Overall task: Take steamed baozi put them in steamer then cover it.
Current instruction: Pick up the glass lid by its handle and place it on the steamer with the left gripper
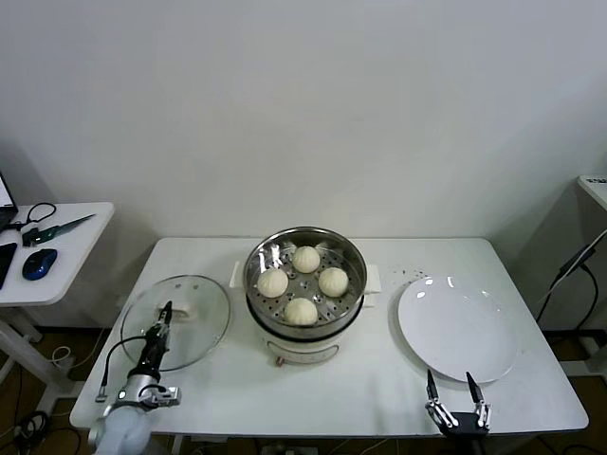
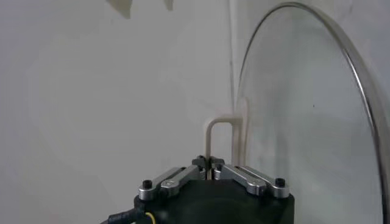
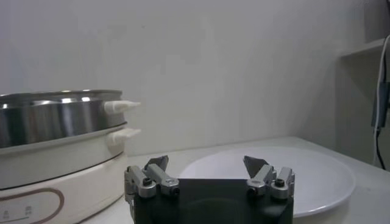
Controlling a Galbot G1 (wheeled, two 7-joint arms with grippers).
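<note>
You have a white table (image 1: 313, 389) in front of a plain white wall (image 1: 313, 104), with a flat white plate (image 1: 457, 329) lying on its right part. Off to the left stands a small side table (image 1: 57, 248) carrying a blue mouse (image 1: 38, 263), green-handled scissors (image 1: 59, 228) and a black cable (image 1: 33, 214), and more cables (image 1: 580, 265) hang at the far right

Cut off by frame edge in wrist views: cover (image 2: 317, 115), steamer (image 3: 55, 152). Hidden: steamer tray beneath four baozi (image 1: 302, 310).
</note>
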